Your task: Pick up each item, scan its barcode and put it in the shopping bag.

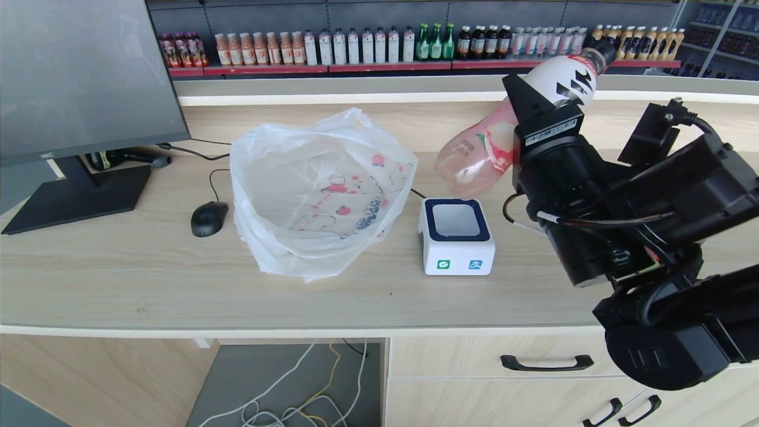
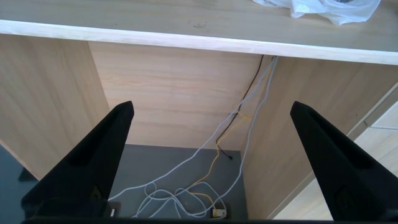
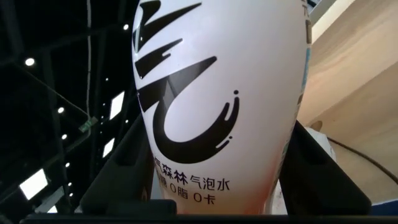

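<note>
Right pincer [image 1: 548,98] gripping tilted peach drink bottle [image 1: 480,154] by barcode scanner [image 1: 456,236], shopping bag [image 1: 320,190] alongside, left pincer [image 2: 211,155] wide, in front of counter [image 2: 186,25]

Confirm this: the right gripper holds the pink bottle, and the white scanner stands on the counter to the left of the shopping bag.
Not quite. The head view shows the scanner standing on the counter to the right of the shopping bag, not the left. The right gripper does hold the pink bottle.

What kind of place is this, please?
Probably a shop checkout: shelves of bottled drinks stand behind the counter, and a scanner and a bag sit on it.
</note>
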